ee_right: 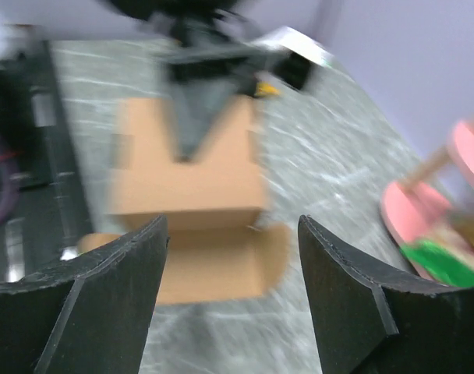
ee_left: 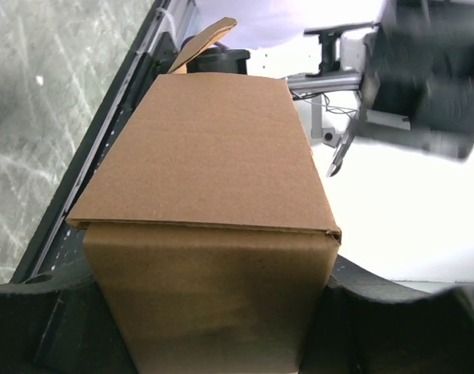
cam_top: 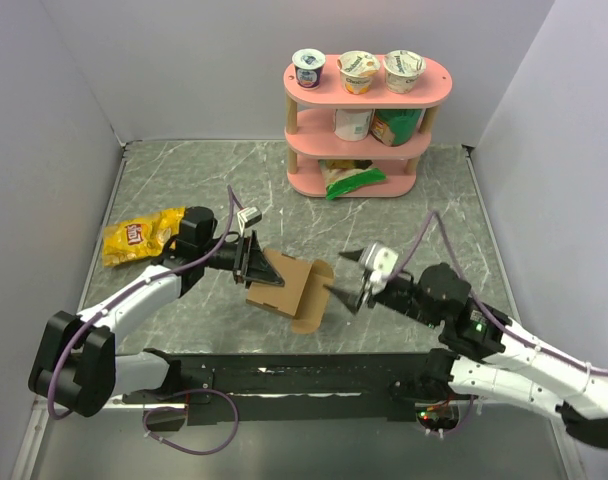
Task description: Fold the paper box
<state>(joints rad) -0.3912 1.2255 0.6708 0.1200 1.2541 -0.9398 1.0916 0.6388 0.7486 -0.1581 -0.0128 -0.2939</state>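
Left claw clamps the plain brown cardboard box, right claw spread wide!
The box sits tilted, well in front of the pink three-tier shelf, pinched by one side, I'd say so the open end and loose flap face the empty right claw for tucking.
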